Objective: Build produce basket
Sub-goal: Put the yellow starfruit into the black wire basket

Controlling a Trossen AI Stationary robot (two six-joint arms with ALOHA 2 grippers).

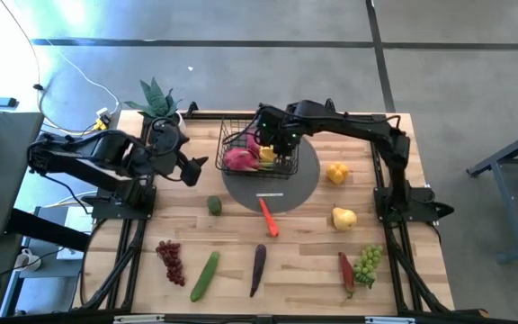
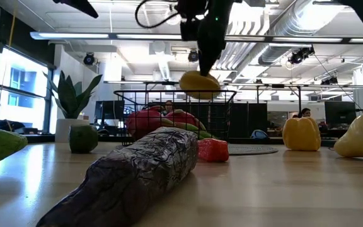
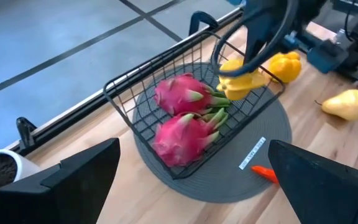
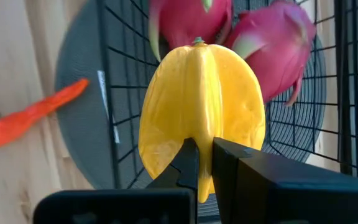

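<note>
Right hand (image 4: 197,163) pinched tight on ridged yellow star fruit (image 4: 201,112), hanging just above black wire-mesh basket (image 1: 241,137), centre of high view. Basket sits on grey round mat (image 1: 304,184), two pink dragon fruits (image 3: 185,115) inside. Left hand (image 1: 190,168) fully spread, empty, left of basket. Other produce scattered on wooden bench (image 1: 304,261).

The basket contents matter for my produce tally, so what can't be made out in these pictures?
- High view: the right tool and its arm cover part of the basket; anything under them is hidden.
- Low view: the purple pod blocks the basket's lower front.
- Right wrist view: the yellow star fruit hides only a small edge of the two dragon fruits.
- Left wrist view: the carrot is partly hidden by the left tool's finger.
</note>
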